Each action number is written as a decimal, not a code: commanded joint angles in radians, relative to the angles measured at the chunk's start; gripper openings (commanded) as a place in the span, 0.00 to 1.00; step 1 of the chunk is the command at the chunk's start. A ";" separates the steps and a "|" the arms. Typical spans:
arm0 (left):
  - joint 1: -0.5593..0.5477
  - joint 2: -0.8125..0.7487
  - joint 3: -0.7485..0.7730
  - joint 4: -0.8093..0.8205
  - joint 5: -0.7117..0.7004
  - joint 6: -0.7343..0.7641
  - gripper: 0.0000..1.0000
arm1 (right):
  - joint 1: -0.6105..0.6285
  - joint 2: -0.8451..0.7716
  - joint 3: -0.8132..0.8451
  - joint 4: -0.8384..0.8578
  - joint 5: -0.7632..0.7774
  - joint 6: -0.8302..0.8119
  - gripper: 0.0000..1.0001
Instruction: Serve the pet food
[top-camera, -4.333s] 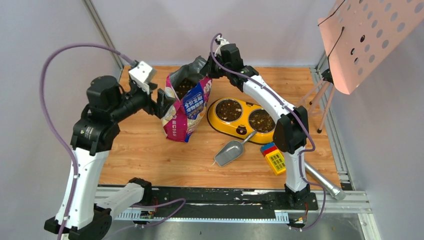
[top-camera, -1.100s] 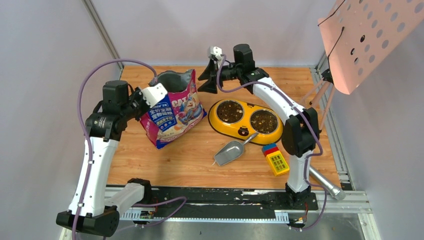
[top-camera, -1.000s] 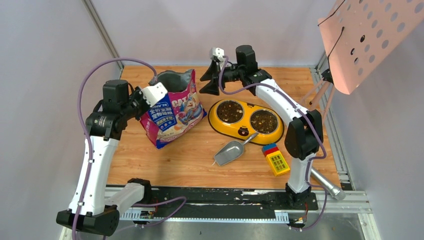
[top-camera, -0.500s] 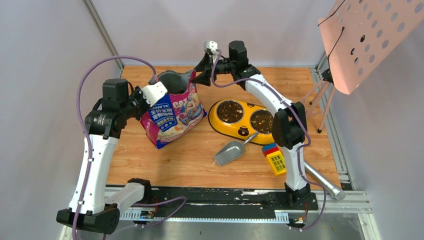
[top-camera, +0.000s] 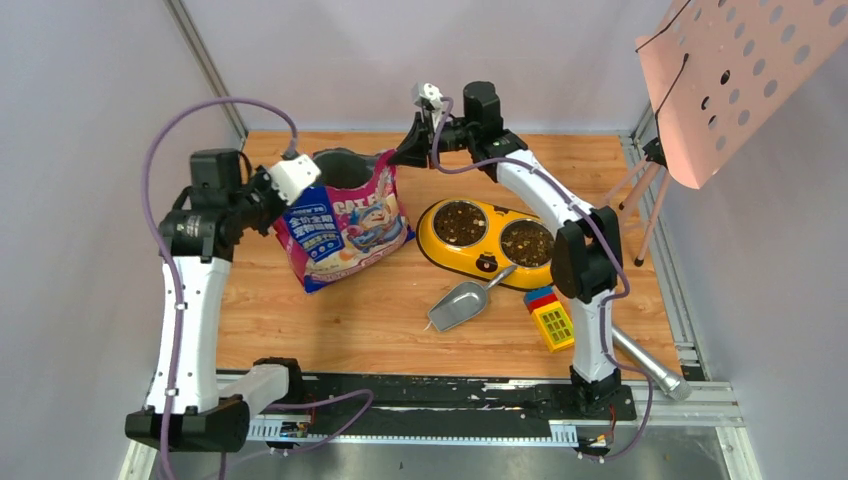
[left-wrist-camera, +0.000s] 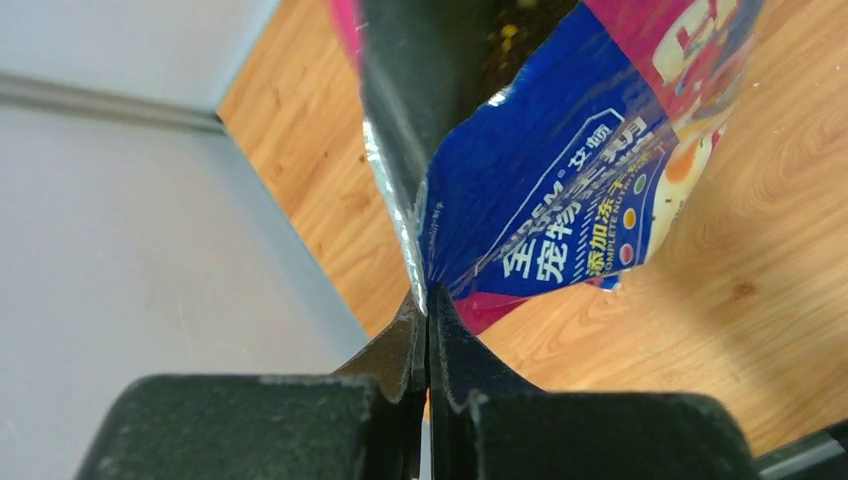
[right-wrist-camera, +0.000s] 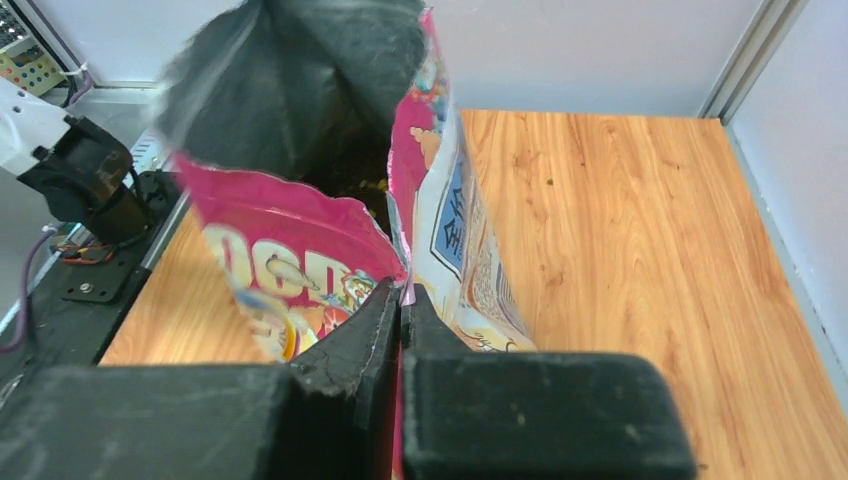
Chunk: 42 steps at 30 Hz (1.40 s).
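The blue-and-magenta cat food bag (top-camera: 345, 225) stands open on the wooden table, stretched between both arms. My left gripper (top-camera: 287, 197) is shut on the bag's left top edge (left-wrist-camera: 440, 215), its jaws (left-wrist-camera: 428, 300) pinching the foil seam. At the right top corner (right-wrist-camera: 405, 255), my right gripper (top-camera: 397, 157) is shut, with the magenta edge between its jaws (right-wrist-camera: 402, 290). Brown pet food (right-wrist-camera: 365, 185) shows inside the bag's mouth. More pet food (top-camera: 459, 222) lies in both bowls of the yellow feeder (top-camera: 490, 262). The grey scoop (top-camera: 458, 305) lies in front of the feeder.
Coloured toy blocks (top-camera: 550, 318) sit right of the scoop, and a metal cylinder (top-camera: 645, 368) lies at the near right edge. A pink perforated panel (top-camera: 740, 70) on a stand overhangs the far right corner. Walls close in the left and back sides.
My right gripper let go of the bag and then shut on its right corner. The left arm moved down, and the bag's mouth now looks narrower and flatter.
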 joint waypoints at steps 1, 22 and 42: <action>0.225 0.037 0.187 0.062 0.102 0.071 0.00 | -0.019 -0.237 -0.119 -0.039 -0.015 0.005 0.00; 0.382 0.059 0.102 -0.203 0.704 0.164 0.26 | -0.095 -0.603 -0.529 -0.226 0.023 -0.061 0.00; 0.143 0.174 0.194 -0.297 0.508 0.334 0.00 | -0.142 -0.617 -0.505 -0.280 0.055 -0.084 0.00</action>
